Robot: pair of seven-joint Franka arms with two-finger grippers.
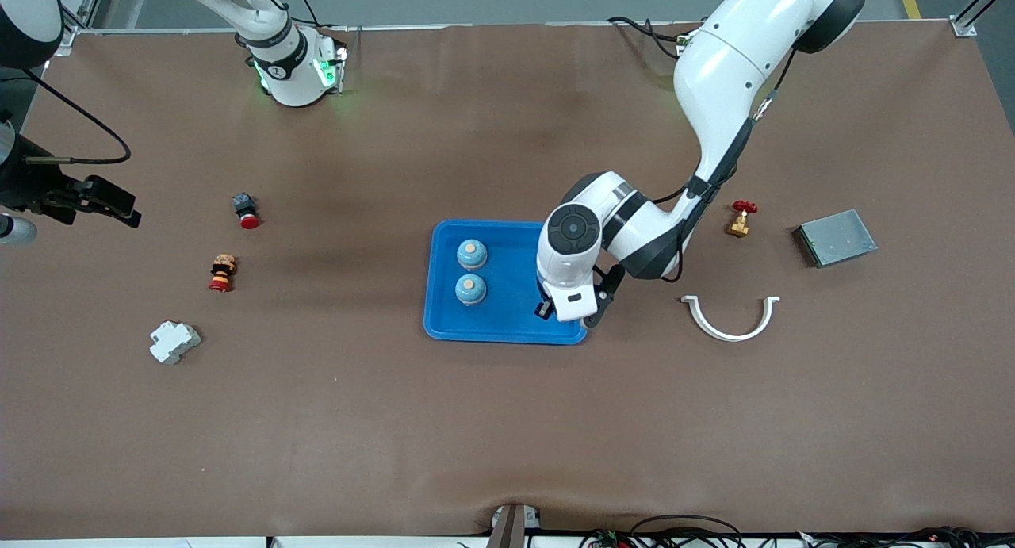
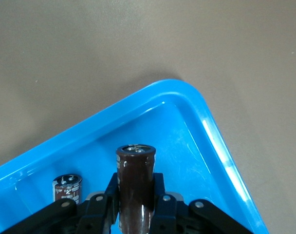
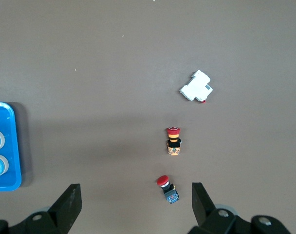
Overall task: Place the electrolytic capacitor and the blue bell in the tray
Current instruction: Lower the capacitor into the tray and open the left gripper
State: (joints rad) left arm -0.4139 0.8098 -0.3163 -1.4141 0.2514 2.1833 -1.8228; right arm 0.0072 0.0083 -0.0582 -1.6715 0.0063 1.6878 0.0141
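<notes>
The bright-blue tray (image 1: 507,335) lies mid-table and holds two blue bells (image 1: 472,254) (image 1: 470,289). My left gripper (image 1: 547,310) is over the tray's corner nearest the front camera, toward the left arm's end. It is shut on a dark brown electrolytic capacitor (image 2: 136,168), held upright just above the tray floor (image 2: 187,146). A second capacitor (image 2: 66,187) stands in the tray beside it. My right gripper (image 1: 119,207) is open and empty, waiting over the right arm's end of the table. The tray's edge (image 3: 14,146) shows in the right wrist view.
At the right arm's end lie a red push button (image 1: 246,209), a red-and-yellow button (image 1: 223,273) and a white breaker (image 1: 174,342). At the left arm's end lie a brass valve (image 1: 741,218), a grey metal box (image 1: 836,237) and a white curved clip (image 1: 730,316).
</notes>
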